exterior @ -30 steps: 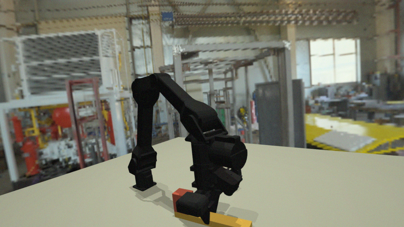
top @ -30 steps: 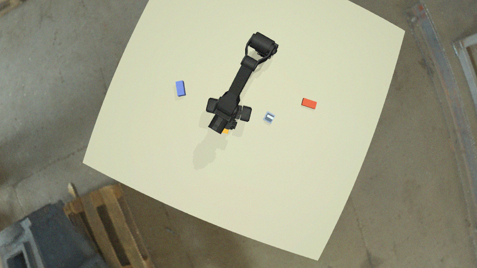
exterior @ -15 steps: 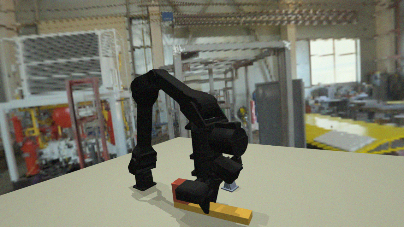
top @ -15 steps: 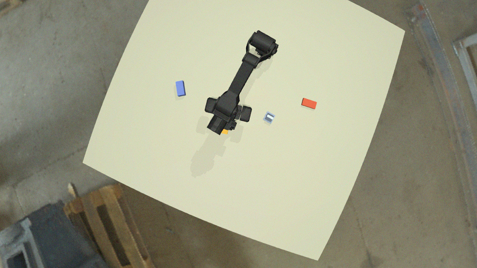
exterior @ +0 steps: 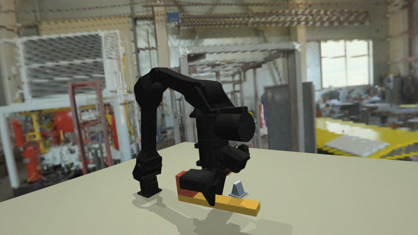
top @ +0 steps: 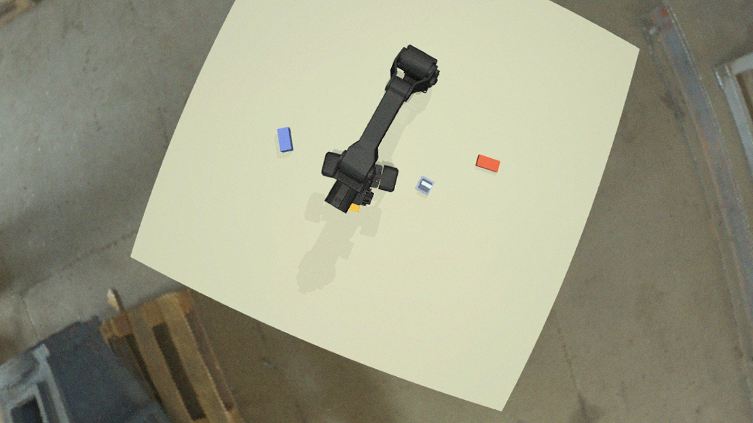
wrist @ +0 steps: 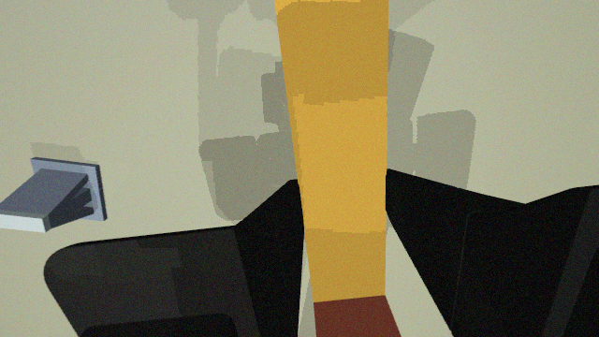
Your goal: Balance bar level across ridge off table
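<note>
Bar clamped in the claw

The bar [exterior: 231, 203] is gripped by the claw [wrist: 343, 220]; the ridge [exterior: 238, 189] is seen just beside it on the counter [exterior: 321, 190].

A factory hall: steel racks [exterior: 108, 52], red machinery [exterior: 62, 121], wooden pallets [top: 173, 339] on concrete floor.

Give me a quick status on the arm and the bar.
Black parallel-jaw gripper shut on the long yellow bar with a red block end. Bar low over the table. Small grey ridge stand beside it, path unobstructed.
</note>
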`<move>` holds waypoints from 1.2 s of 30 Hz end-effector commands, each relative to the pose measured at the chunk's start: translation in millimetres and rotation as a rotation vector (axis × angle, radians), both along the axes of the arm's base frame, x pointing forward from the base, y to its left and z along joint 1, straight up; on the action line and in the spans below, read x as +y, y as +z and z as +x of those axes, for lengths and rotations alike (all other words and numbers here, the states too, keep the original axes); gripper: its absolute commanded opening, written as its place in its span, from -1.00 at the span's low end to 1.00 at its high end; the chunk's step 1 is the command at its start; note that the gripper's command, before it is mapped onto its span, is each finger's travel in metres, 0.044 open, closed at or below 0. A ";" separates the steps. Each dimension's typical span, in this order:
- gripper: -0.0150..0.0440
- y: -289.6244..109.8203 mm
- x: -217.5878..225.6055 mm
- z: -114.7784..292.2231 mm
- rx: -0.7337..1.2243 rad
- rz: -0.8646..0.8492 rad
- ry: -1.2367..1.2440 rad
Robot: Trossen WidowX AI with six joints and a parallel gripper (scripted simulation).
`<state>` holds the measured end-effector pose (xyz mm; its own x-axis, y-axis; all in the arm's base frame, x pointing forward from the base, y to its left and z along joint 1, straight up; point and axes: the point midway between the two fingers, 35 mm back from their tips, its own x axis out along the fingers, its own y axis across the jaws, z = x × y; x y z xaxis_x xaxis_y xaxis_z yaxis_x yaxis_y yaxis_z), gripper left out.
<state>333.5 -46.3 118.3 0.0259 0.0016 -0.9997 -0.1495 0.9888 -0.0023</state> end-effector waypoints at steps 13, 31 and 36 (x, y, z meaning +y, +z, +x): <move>-0.49 23.4 20.6 0.8 -0.004 -0.003 -0.033; -0.49 24.5 90.2 3.2 -0.004 0.006 -0.130; -0.49 24.8 109.3 1.2 -0.003 0.008 -0.157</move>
<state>335.7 52.7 142.0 0.0291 0.0095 -0.9995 -0.0109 0.9999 0.0091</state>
